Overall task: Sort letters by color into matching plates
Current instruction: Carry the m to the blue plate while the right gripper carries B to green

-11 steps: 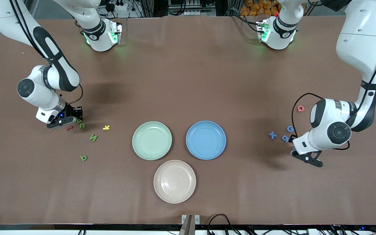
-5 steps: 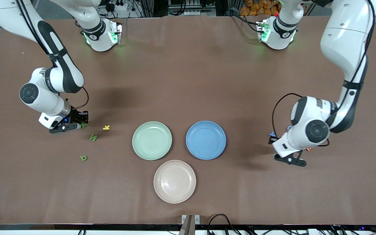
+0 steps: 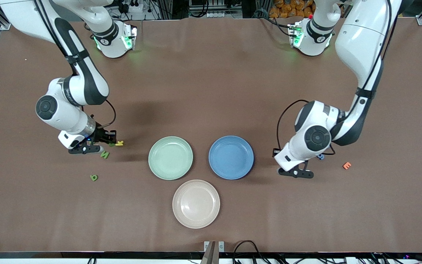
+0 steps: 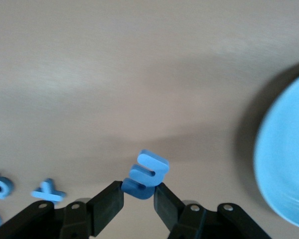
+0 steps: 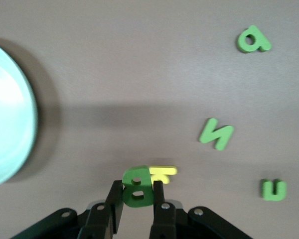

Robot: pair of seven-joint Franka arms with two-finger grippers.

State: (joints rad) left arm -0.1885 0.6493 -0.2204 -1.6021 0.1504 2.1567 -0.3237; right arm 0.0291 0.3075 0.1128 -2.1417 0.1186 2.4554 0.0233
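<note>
My right gripper is shut on a dark green letter. It hangs over the table above a yellow letter, between the loose green letters and the mint green plate. Green letters lie on the table: an N shape, a rounded one and a third. My left gripper is shut on a blue letter, over the table beside the blue plate, toward the left arm's end. More blue letters lie past it. Both plates are empty.
A beige-cream plate sits nearer the front camera than the two coloured plates. An orange letter lies toward the left arm's end, with a blue letter peeking out under the left arm.
Both arms have swung in toward the plates with their letters held. The right gripper left the green letter cluster and the left gripper left the blue one.
</note>
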